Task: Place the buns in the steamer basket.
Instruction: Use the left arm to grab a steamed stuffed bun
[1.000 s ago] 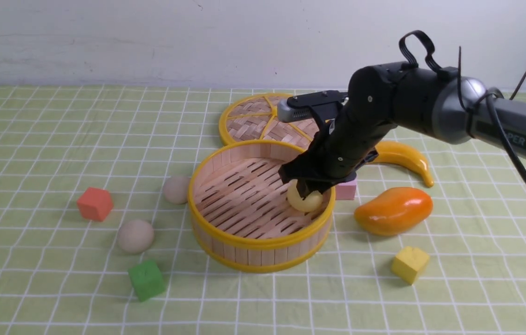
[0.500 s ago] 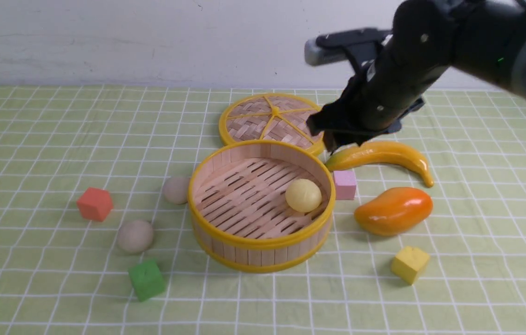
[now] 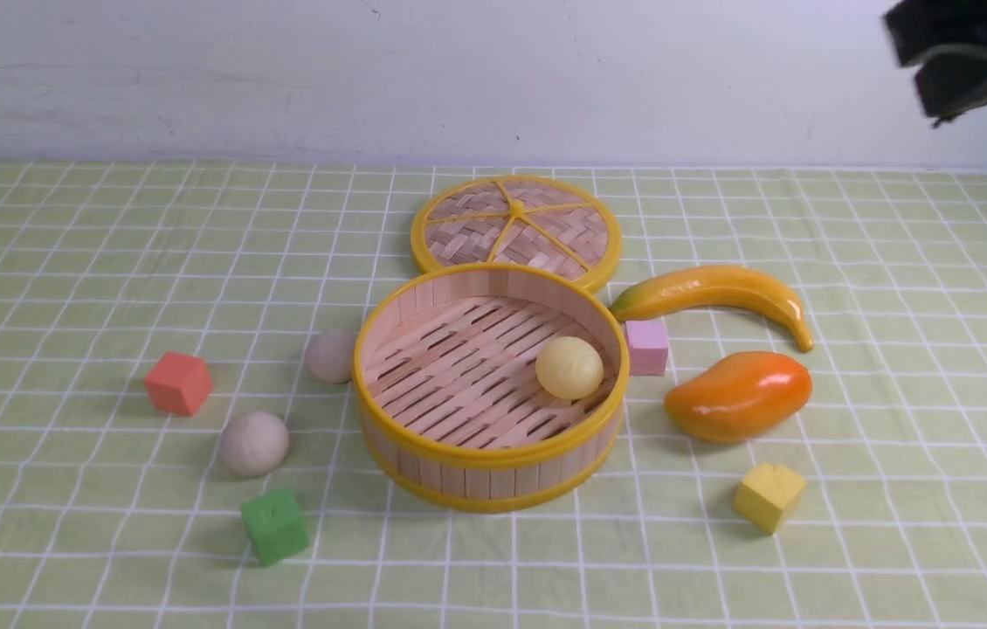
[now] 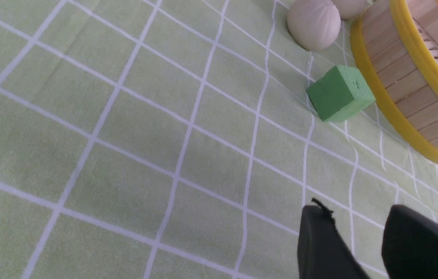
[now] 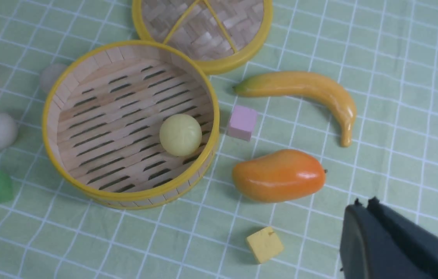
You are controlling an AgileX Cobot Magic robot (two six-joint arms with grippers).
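Observation:
The steamer basket (image 3: 490, 459) stands mid-table with the pale yellow bun (image 3: 569, 367) lying inside near its right wall. Two beige buns rest on the cloth to its left, one (image 3: 332, 355) against the wall and one (image 3: 254, 443) nearer the front. My right gripper (image 5: 365, 202) is shut and empty, high above the yellow cube; in the front view only a dark blur of that arm (image 3: 965, 52) shows at the top right. The left gripper (image 4: 354, 211) hovers low over bare cloth, open with nothing between its fingers, short of the green cube (image 4: 339, 92) and a beige bun (image 4: 314, 23).
The woven lid (image 3: 515, 229) lies flat behind the basket. A banana (image 3: 721, 293), pink cube (image 3: 647, 346), mango (image 3: 738, 395) and yellow cube (image 3: 769, 496) sit to the right. A red cube (image 3: 178, 382) and green cube (image 3: 275, 524) sit to the left.
The right gripper let go of the yellow bun inside the basket, rose and pulled back to the upper right, and its jaws closed. The bun stays in the basket.

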